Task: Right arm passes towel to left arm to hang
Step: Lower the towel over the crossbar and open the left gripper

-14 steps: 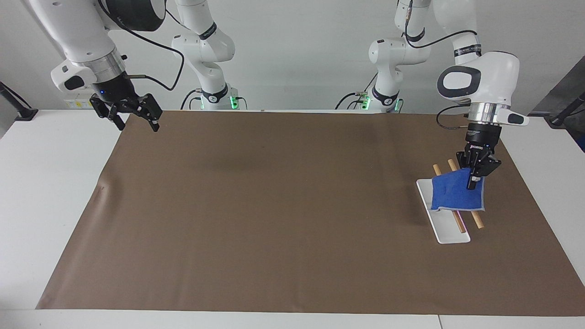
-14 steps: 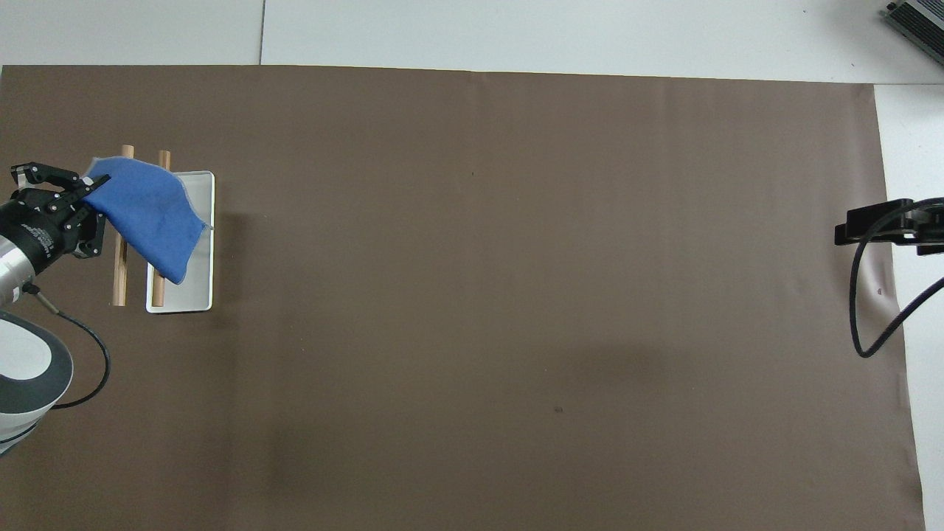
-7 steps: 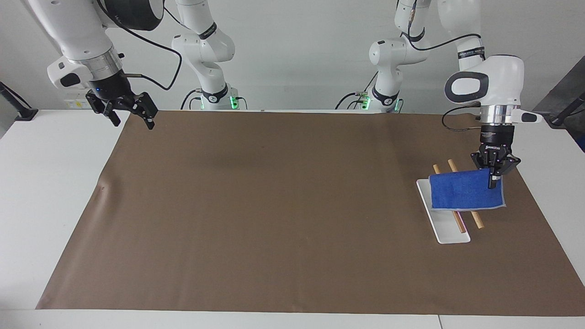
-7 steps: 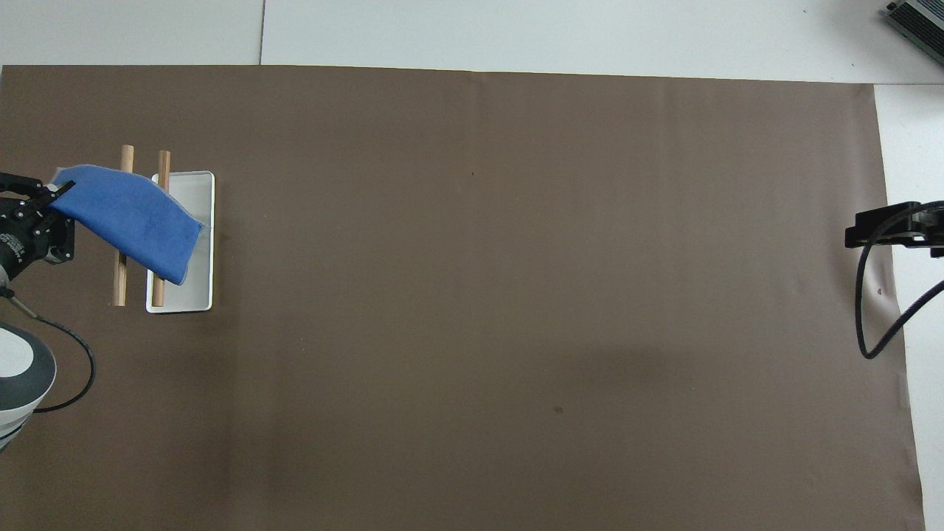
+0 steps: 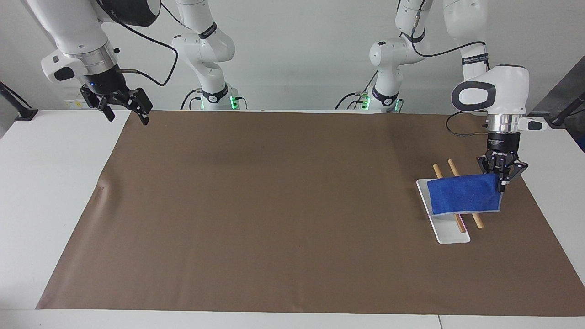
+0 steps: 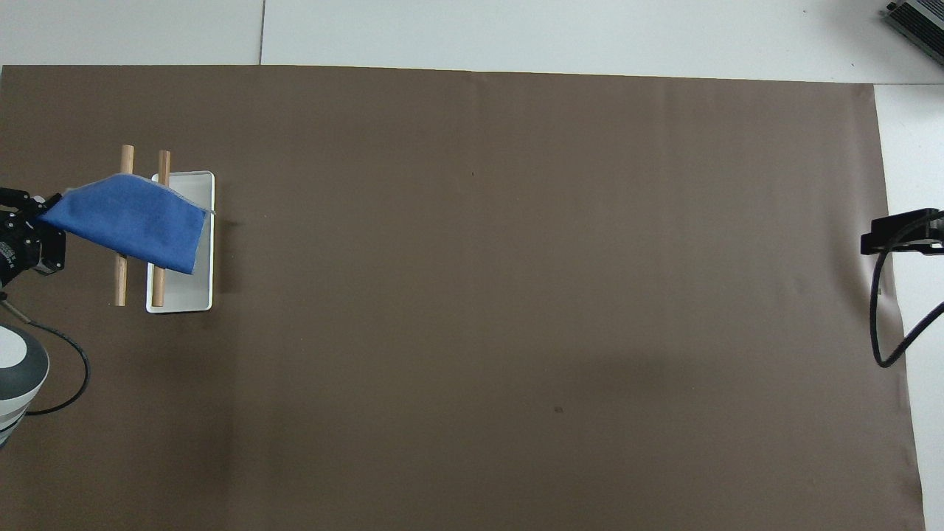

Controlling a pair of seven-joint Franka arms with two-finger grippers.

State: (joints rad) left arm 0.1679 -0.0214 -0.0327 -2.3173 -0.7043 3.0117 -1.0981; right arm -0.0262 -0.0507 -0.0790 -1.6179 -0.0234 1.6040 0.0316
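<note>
Flat blue cloth towel point(image 5: 462, 194) over 2 round wooden rods point(image 5: 458, 223)

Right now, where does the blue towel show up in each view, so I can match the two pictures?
Facing view: the towel lies draped over the two wooden rods at the picture's right, by the left gripper.
Overhead view: the towel is at the picture's left edge, over the same rods.
Shared landmark: the white tray beneath the rods.

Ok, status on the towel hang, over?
Left claw at a corner of the towel. Right claw open, waiting at its own end. Towel draped across both wooden rods above the white base. Nothing in the way.
</note>
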